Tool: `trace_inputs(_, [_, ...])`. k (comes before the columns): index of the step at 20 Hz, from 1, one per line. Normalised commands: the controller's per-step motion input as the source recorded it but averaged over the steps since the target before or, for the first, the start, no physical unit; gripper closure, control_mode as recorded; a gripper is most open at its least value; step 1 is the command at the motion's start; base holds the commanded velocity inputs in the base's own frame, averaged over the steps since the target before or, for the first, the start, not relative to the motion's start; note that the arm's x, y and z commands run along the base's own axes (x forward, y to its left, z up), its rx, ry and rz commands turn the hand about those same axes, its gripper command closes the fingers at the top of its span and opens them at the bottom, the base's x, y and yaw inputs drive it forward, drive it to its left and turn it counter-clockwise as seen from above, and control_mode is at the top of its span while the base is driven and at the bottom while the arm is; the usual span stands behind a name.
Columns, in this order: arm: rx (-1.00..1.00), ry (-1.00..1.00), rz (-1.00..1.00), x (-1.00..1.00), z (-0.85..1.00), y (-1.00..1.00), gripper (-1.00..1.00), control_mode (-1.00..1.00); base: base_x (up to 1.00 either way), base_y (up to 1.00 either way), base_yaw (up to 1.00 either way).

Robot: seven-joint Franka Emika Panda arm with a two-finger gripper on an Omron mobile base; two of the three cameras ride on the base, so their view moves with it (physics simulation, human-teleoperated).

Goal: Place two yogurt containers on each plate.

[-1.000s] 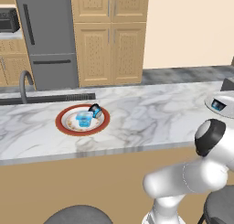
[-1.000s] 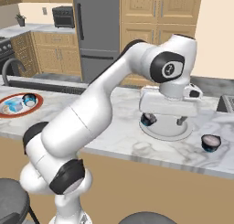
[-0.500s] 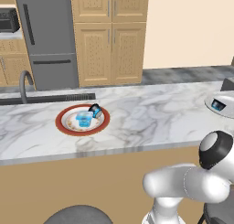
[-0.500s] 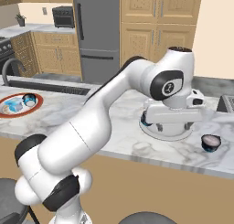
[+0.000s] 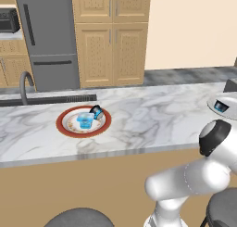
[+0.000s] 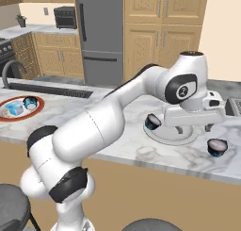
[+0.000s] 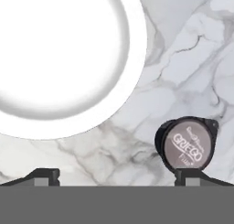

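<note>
The hand point(image 7: 116, 175), fully open and empty, hovers over the desk point(image 7: 183, 58) between a white plate point(image 7: 55, 58) and a dark yogurt container point(image 7: 187, 144) near its right fingertip.

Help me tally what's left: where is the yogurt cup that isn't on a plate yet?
In the right base view the loose yogurt cup stands on the marble counter, just right of the white plate; the hand view shows it beside that plate's rim.
</note>
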Motion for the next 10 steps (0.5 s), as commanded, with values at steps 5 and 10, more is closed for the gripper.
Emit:
trace_inputs(5, [0.10,0.00,-0.16,0.07,0.00,-0.53,-1.00,-1.00,0.00,0.00,0.00])
trace_inputs(10, [0.14,0.00,-0.16,0.10,0.00,-0.19,-1.00,-1.00,0.00,0.00,0.00])
